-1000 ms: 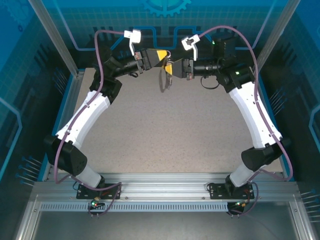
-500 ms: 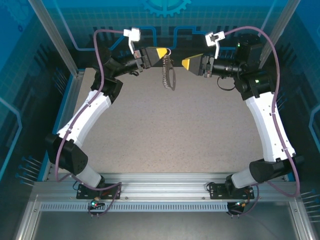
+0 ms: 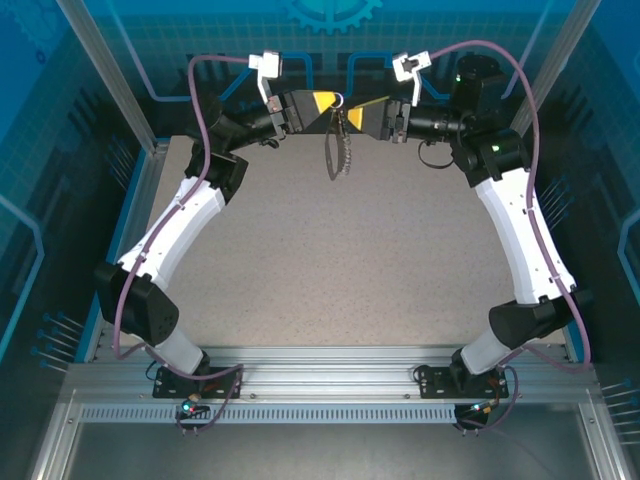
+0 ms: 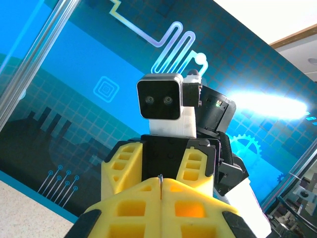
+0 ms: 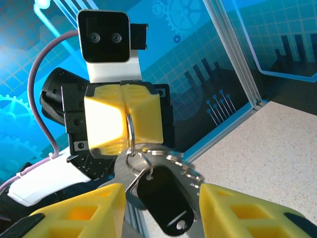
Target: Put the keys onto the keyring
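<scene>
The left gripper point(image 5: 125, 116) is clenching a thin wire loop of the keyring point(image 3: 338, 150), which is hanging in the air above the far part of the table point(image 3: 330, 290). The keys point(image 5: 166, 203), a black-headed cluster, are dangling from it. The right gripper point(image 5: 161, 193) is standing released, its fingers point(image 5: 79, 210) flanking the keys.

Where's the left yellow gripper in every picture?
Top external: left gripper at top centre, pointing right.
Left wrist: left gripper at bottom centre, shut.
Right wrist: left gripper centre-left, tips facing the camera.
Shared landmark: the thin wire ring pinched in it.
</scene>
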### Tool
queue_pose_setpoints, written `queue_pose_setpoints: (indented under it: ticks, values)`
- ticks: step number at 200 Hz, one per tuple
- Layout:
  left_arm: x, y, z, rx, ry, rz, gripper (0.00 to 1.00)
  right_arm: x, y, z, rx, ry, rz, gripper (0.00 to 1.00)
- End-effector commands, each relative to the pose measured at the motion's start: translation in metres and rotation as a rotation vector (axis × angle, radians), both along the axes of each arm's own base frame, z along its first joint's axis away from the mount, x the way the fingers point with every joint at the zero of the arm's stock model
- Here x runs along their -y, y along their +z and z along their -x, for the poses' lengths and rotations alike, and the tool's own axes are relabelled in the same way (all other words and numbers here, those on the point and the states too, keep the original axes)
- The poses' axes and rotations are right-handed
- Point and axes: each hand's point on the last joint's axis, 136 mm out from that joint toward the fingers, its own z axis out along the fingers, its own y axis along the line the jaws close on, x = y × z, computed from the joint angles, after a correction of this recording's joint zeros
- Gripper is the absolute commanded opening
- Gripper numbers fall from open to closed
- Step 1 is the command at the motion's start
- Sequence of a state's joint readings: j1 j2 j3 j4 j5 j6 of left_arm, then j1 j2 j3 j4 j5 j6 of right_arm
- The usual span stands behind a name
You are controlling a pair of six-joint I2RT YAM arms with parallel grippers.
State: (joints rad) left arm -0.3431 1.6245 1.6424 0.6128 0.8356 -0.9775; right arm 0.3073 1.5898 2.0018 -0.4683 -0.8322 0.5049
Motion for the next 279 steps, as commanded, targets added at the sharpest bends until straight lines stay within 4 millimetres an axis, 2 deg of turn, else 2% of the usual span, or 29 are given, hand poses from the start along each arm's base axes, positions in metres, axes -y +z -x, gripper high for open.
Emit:
queue_pose_setpoints:
  ticks: [1, 81, 107, 137, 152, 200, 219, 238, 252, 279]
  values:
    - [-0.001, 0.019, 0.011, 0.066, -0.024, 0.026, 0.00, -0.005, 0.021, -0.001, 0.063, -0.004, -0.033, 0.43]
    - [-0.001, 0.017, 0.010, 0.066, -0.027, 0.024, 0.00, -0.020, 0.031, -0.004, 0.085, 0.020, -0.055, 0.41]
    - [-0.001, 0.017, 0.010, 0.065, -0.027, 0.024, 0.00, -0.024, 0.031, -0.006, 0.081, 0.031, -0.054, 0.32]
    - [-0.001, 0.017, 0.011, 0.068, -0.026, 0.023, 0.00, -0.026, 0.029, -0.006, 0.077, 0.037, -0.048, 0.13]
    - [-0.001, 0.017, 0.011, 0.069, -0.025, 0.024, 0.00, -0.026, 0.028, -0.006, 0.077, 0.039, -0.044, 0.00]
    - [-0.001, 0.015, 0.012, 0.070, -0.034, -0.004, 0.00, -0.020, 0.021, -0.003, 0.080, 0.057, 0.007, 0.00]
    - [-0.005, 0.013, 0.013, 0.072, -0.043, -0.031, 0.23, -0.013, 0.019, -0.002, 0.087, 0.067, 0.044, 0.00]
    - [-0.012, 0.008, 0.011, 0.068, -0.050, -0.070, 0.38, -0.007, 0.014, -0.001, 0.094, 0.083, 0.090, 0.00]
    - [-0.016, 0.002, 0.011, 0.061, -0.060, -0.104, 0.43, -0.003, 0.009, 0.000, 0.089, 0.094, 0.121, 0.00]
    - [-0.017, -0.014, 0.011, 0.048, -0.080, -0.181, 0.46, 0.005, 0.001, -0.002, 0.076, 0.105, 0.142, 0.00]
